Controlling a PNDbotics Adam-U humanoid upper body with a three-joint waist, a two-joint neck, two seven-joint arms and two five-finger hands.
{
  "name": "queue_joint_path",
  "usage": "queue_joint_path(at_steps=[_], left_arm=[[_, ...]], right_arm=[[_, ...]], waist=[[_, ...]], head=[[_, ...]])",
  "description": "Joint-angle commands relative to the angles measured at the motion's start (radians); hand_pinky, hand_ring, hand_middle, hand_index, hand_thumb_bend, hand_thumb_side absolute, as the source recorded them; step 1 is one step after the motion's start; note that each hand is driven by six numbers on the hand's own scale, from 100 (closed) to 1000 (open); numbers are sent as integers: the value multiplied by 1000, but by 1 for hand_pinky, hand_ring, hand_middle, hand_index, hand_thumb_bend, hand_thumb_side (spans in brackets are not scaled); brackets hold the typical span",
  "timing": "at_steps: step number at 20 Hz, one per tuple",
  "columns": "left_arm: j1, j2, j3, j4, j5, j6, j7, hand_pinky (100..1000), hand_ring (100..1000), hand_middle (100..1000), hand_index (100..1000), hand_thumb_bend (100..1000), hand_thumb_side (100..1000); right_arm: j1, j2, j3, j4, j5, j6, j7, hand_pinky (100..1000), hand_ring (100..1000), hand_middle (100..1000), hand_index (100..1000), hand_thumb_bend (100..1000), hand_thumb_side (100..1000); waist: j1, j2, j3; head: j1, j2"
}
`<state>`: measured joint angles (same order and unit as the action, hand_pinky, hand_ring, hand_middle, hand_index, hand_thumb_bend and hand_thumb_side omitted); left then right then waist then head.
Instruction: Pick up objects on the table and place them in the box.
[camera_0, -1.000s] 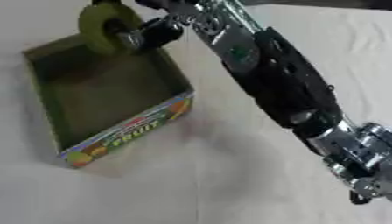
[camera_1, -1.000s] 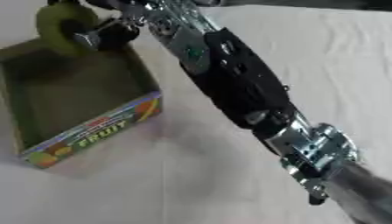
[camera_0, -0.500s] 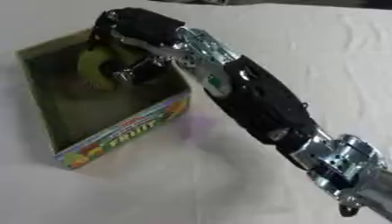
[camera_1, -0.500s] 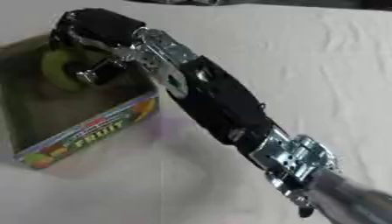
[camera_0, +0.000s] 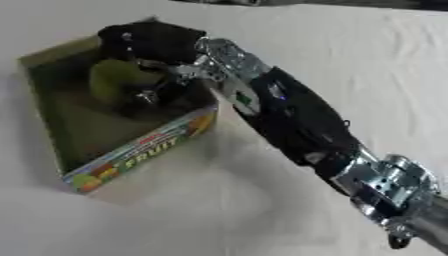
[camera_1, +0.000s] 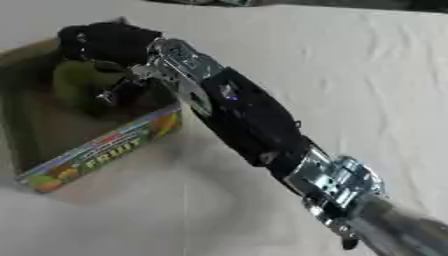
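A: Where does the green fruit (camera_0: 118, 82) sit against the right hand (camera_0: 149, 42)?

B: Directly beneath it. The hand comes in over the fruit box (camera_0: 140, 150) from its far right corner, palm turned down, and the fruit is under the palm with the fingers (camera_0: 153, 95) stretched out over it and the thumb at its near side. So the hand is spread over the fruit, not closed.

A: And the fruit against the box?

B: It is inside the box's outline, over the far half, closer to the right wall than to the left one. Whether it already touches the box floor I cannot tell; the dark interior swallows the gap.

A: Does it have a long axis?

B: It reads as a rounded, slightly flattened lump, with the broad face turned toward the left wall. Nothing I would call a clear long axis.

A: So what does the coming move hinge on?

B: In my judgement, on the fruit being straight under the palm with box floor below it. Lifting the hand away should leave it in the box. The printed front wall lies nearer the desk's front edge, well clear of the fruit.

A: The left hand?

B: Not visible in either view. Only the right arm (camera_1: 254, 125) crosses the white desk (camera_0: 367, 65).
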<state>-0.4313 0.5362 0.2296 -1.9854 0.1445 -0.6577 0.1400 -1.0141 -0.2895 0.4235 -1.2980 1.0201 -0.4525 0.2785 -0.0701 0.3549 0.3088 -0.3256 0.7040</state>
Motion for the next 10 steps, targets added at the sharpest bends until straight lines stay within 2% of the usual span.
queue_joint_path(at_steps=[1, 4, 6, 7, 8, 10], left_arm=[[-4, 33, 8, -15, 4, 0, -4, 649, 647, 571, 758, 100, 287], [-2, 35, 9, -15, 4, -1, -2, 649, 646, 571, 758, 100, 285], [2, 37, 10, -15, 3, -2, 0, 648, 645, 570, 757, 100, 289], [7, 38, 12, -15, 1, -1, 2, 647, 644, 569, 757, 100, 293], [12, 38, 15, -15, 0, 0, 4, 647, 644, 569, 757, 100, 295], [19, 39, 19, -15, -3, 1, 8, 647, 644, 569, 757, 100, 298]], right_arm=[[-31, -32, -29, -70, 4, -2, 12, 872, 994, 832, 929, 100, 157], [-35, -56, -49, -130, -53, 10, 16, 867, 985, 829, 925, 100, 145], [-37, -80, -74, -177, -127, 38, 4, 854, 953, 770, 903, 100, 100], [-39, -103, -95, -213, -196, 64, -13, 857, 948, 749, 897, 100, 221], [-40, -130, -116, -253, -280, 93, -28, 860, 947, 734, 894, 100, 100], [-42, -184, -151, -330, -450, 152, -41, 865, 948, 718, 890, 100, 100]], waist=[[9, -22, -2], [9, -23, -5], [9, -25, -9], [9, -26, -13], [8, -27, -17], [8, -29, -24]], head=[[5, 10], [7, 11], [11, 14], [16, 16], [20, 17], [30, 18]])
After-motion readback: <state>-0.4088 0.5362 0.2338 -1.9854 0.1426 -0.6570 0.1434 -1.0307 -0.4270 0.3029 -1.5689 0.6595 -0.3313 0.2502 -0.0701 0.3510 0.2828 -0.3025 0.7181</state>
